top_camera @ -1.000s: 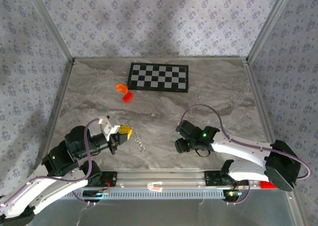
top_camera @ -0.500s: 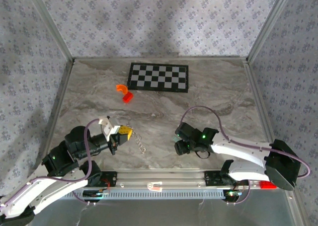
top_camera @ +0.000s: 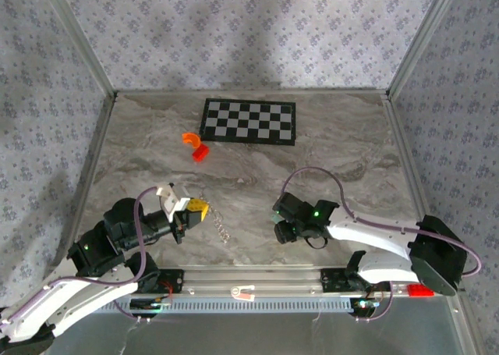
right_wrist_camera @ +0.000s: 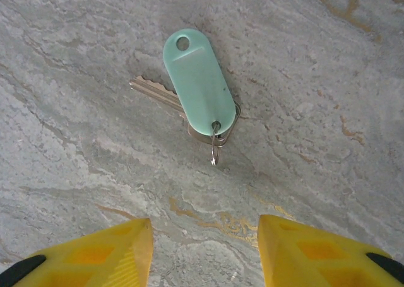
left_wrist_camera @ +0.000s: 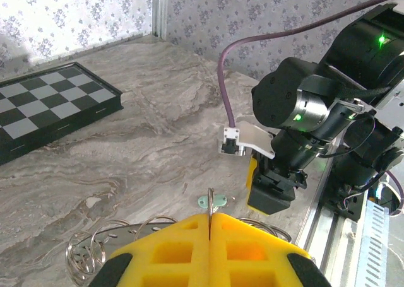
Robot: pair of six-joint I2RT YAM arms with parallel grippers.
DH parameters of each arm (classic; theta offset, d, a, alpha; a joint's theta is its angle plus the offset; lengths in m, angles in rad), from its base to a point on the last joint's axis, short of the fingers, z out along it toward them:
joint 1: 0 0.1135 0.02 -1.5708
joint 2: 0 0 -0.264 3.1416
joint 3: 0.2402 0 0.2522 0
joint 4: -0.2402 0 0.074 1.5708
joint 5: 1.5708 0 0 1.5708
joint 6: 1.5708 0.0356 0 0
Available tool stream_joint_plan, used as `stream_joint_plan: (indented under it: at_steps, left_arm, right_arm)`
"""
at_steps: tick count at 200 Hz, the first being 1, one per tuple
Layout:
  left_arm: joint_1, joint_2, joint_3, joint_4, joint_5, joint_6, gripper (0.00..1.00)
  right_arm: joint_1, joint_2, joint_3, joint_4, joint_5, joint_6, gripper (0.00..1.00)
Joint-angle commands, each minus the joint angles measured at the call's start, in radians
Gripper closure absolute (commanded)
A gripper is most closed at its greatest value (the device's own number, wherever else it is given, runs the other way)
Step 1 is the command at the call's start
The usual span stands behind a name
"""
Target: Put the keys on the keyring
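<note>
Over the last second the right hand (top_camera: 283, 232) has edged slightly left. It is empty, jaws apart, above the keys (right_wrist_camera: 201, 101) at upper centre of its wrist view, so a pickup looks near. The left hand (left_wrist_camera: 209, 222) stays shut, pinching the keyring (left_wrist_camera: 82, 257). Count: one teal tag (right_wrist_camera: 197, 79), one metal key (right_wrist_camera: 151, 89), one keyring, one checkerboard (top_camera: 249, 121).

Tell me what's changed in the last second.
Right gripper edged slightly left, open above the key. Left gripper stayed shut on the keyring; the checkerboard hasn't moved.
</note>
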Motion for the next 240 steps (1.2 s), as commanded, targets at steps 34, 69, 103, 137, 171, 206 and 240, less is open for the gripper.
stream_joint_plan:
  at_steps: [34,69,103,137,171,206,240]
  left_arm:
    - [-0.003,-0.005,0.006,0.063,0.018,-0.013,1.00]
    - [-0.003,0.001,0.007,0.065,0.016,-0.011,1.00]
    - [-0.003,0.002,0.006,0.068,0.019,-0.009,1.00]
    - [-0.003,0.001,0.007,0.068,0.022,-0.009,1.00]
    - [-0.004,-0.005,0.008,0.067,0.023,-0.009,1.00]
    - [-0.003,-0.006,0.006,0.070,0.027,-0.011,1.00]
    - [-0.004,-0.007,0.006,0.071,0.028,-0.009,1.00]
  right_arm:
    - [-0.003,0.043,0.029,-0.007,0.005,-0.025,0.55]
    - [-0.003,0.061,0.036,-0.006,0.014,-0.033,0.58]
    - [-0.017,0.076,0.061,-0.006,0.003,-0.051,0.60]
    - [-0.043,0.118,0.088,0.014,0.001,-0.060,0.62]
    - [-0.050,0.159,0.109,0.017,0.014,-0.072,0.64]
    - [-0.052,0.166,0.114,0.005,0.020,-0.072,0.67]
    - [-0.064,0.175,0.120,-0.002,0.025,-0.081,0.70]
